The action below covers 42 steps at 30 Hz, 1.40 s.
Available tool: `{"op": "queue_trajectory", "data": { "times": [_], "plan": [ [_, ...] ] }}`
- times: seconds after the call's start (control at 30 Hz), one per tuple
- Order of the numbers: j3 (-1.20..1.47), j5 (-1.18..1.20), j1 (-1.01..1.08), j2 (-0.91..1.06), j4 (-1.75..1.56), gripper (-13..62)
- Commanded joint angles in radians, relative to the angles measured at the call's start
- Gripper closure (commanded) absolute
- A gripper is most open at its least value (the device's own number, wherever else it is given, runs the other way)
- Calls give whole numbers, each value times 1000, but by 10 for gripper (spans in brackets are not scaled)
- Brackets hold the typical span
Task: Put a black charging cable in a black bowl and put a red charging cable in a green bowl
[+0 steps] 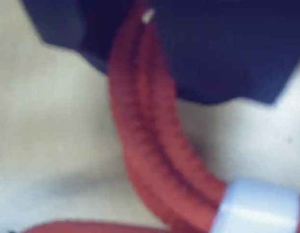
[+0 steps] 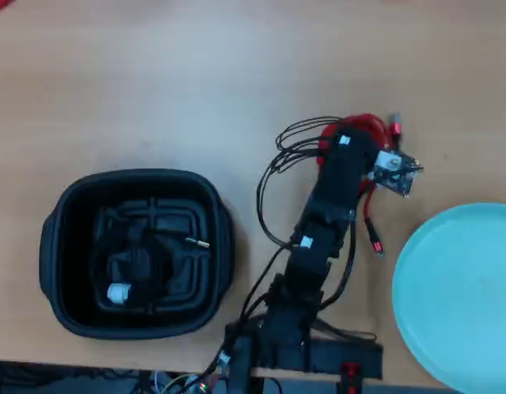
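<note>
The red charging cable (image 2: 369, 131) lies on the surface (image 2: 154, 82) in the upper right of the overhead view, mostly hidden under the arm's head; one plug pokes out at the top and a second lead trails down toward the lower right, ending just short of the green bowl (image 2: 462, 295). In the wrist view its doubled red strands (image 1: 150, 136) run from the top centre down to the lower right, where the white tie (image 1: 259, 206) binds them, and they pass up between the dark blue parts of the gripper (image 1: 145, 29) at the top of the frame. The picture is blurred, so I cannot tell whether the jaws are pinching the strands or merely straddling them.

The black charging cable (image 2: 142, 258) already sits inside the black bowl (image 2: 52, 246) at the lower left of the overhead view, so that half of the task looks done. The step in hand seems to be the pick-up of the red coil. Next would be a firm grip, a lift clear of the surface with the loose lead trailing, and a swing toward the lower right to the green bowl, which stands empty at the frame's right edge.
</note>
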Motion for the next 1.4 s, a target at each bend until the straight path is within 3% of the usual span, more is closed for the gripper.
{"op": "queue_trajectory", "data": {
  "times": [0.0,0.13,0.33,0.63,0.9,1.17,1.37],
  "plan": [
    [-11,12,-20,-6,11,550],
    [-29,8,-25,3,20,555],
    [-129,-2,3,282,48,555],
    [-212,-5,83,488,41,555],
    [-206,-46,362,653,38,555],
    [-204,-55,626,655,-60,555],
    [-204,-193,824,652,-118,555]
  ]
}}
